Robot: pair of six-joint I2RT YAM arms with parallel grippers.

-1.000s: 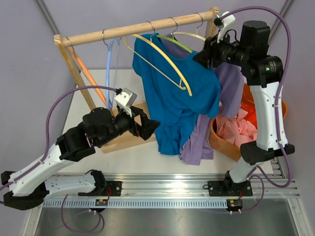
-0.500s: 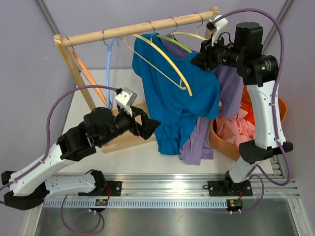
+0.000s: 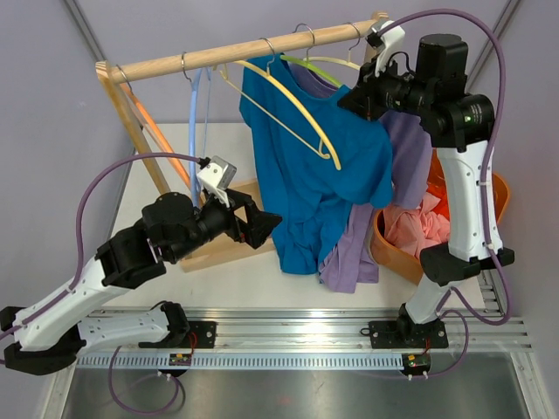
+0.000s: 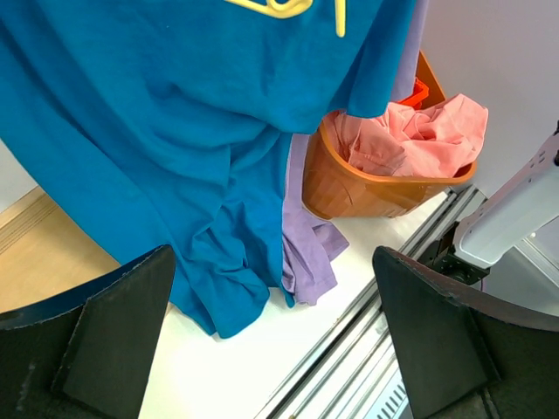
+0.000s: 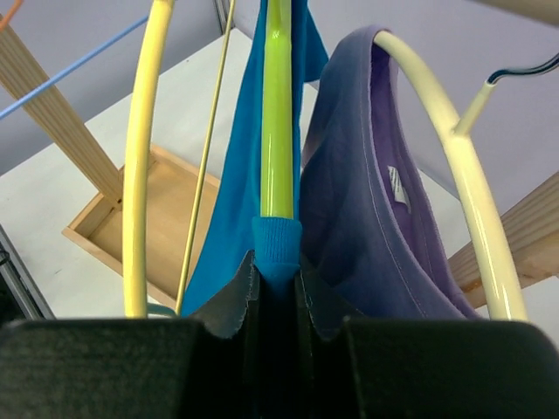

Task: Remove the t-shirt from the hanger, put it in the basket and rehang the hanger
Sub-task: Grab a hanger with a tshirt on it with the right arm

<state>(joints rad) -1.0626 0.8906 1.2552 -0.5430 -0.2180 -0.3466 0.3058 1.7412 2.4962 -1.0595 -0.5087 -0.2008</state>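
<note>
The blue t-shirt [image 3: 314,183] hangs from a green hanger [image 3: 316,72] on the wooden rail [image 3: 218,54]. A yellow hanger [image 3: 297,118] lies across its front. My right gripper [image 3: 354,103] is up at the shirt's shoulder. In the right wrist view it [image 5: 278,292] is shut on a blue ribbed edge of the shirt [image 5: 278,244], wrapped round the green hanger arm [image 5: 278,113]. My left gripper [image 3: 266,225] is open and empty beside the shirt's lower left hem. In the left wrist view the gripper [image 4: 272,288] faces the hanging blue cloth [image 4: 175,148].
A purple shirt [image 3: 406,148] on a cream hanger [image 5: 445,148] hangs right behind the blue one. An orange basket [image 3: 384,244] with pink cloth [image 3: 419,229] stands at the right. Light blue [image 3: 194,113] and orange [image 3: 157,135] hangers hang at the left, above the rack's wooden base [image 3: 223,249].
My right gripper has moved slightly left with the shirt's shoulder, and the green hanger's hook has risen at the rail. My left gripper has edged a little left.
</note>
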